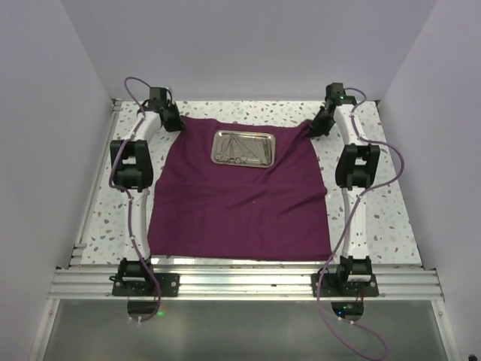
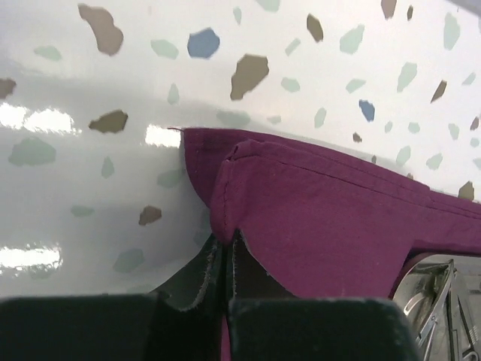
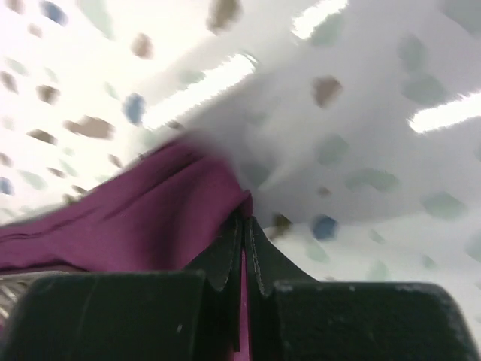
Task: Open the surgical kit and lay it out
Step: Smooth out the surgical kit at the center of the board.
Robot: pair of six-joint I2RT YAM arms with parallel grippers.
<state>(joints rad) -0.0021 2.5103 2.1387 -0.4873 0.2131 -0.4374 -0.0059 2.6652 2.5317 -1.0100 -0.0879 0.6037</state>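
Note:
The maroon cloth wrap lies spread flat over the speckled table. A shiny steel tray sits on its far part and holds several thin silver instruments. My left gripper is shut on the cloth's far left corner, with the fabric pinched between the jaws. My right gripper is shut on the far right corner. The tray's edge and an instrument show at the lower right of the left wrist view.
The white speckled table borders the cloth on both sides and at the back. Grey walls close in on three sides. An aluminium rail with both arm bases runs along the near edge.

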